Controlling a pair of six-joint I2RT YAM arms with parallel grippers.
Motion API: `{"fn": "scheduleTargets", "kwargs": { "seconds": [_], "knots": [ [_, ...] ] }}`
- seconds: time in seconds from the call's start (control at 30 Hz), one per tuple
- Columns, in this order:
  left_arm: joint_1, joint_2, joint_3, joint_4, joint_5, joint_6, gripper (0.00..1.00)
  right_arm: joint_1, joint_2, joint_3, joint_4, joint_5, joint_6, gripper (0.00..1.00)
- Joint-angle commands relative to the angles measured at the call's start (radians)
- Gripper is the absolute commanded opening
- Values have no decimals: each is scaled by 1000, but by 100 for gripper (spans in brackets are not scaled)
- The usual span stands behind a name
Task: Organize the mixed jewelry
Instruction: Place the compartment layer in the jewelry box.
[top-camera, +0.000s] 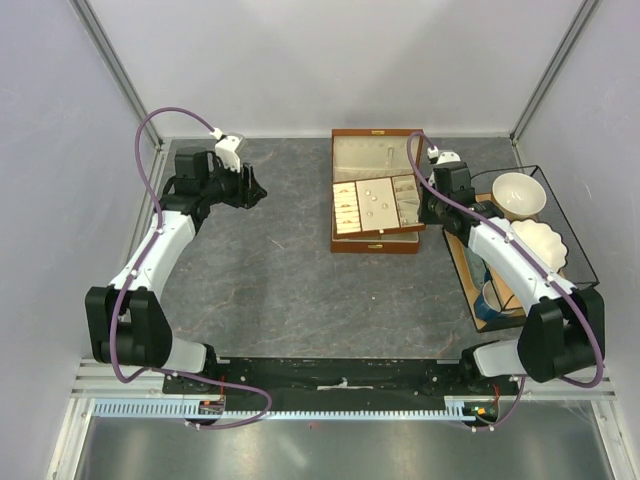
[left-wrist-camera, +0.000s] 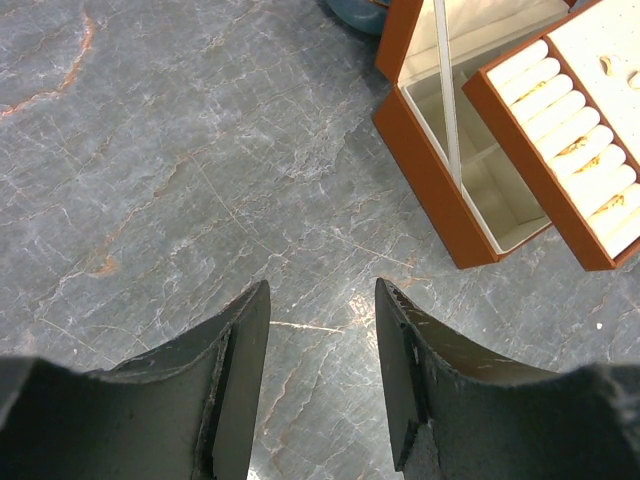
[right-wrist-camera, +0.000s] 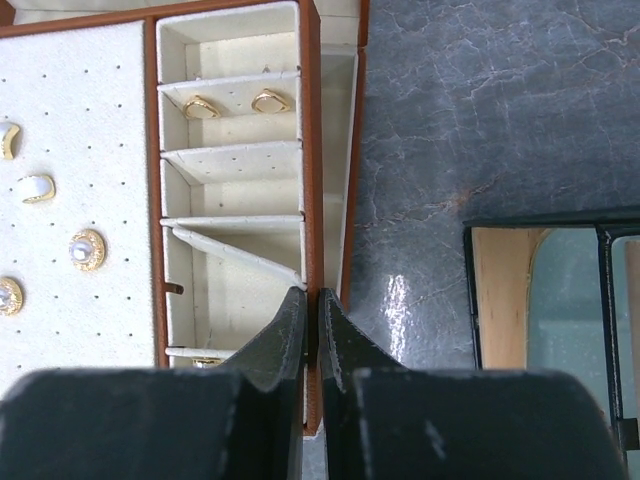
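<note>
Right wrist: right hand (right-wrist-camera: 311, 296) pinched on tray (right-wrist-camera: 310, 150) wall, 6 o'clock; left hand (left-wrist-camera: 321, 290) half-wide, empty. Likely shifting tray; next: level pull, keep jewelry (right-wrist-camera: 270, 101) seated.

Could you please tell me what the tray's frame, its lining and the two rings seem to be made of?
Tray frame: probably wood or wood-look board, smooth reddish-brown, satin.
Lining: cream fabric or faux suede, matte with pinholes.
Two rings: likely gold-toned metal, given their bright glints.
</note>
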Motion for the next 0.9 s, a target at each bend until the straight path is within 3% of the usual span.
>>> {"fn": "scheduleTargets", "kwargs": {
  "seconds": [0.0,0.87],
  "knots": [
    [-6,-25,2,35,10,-14,54,-13,4,5,64,28,34,0],
    [-14,8,0,38,29,-9,54,-28,184,101,116,28,81,0]
  ]
}}
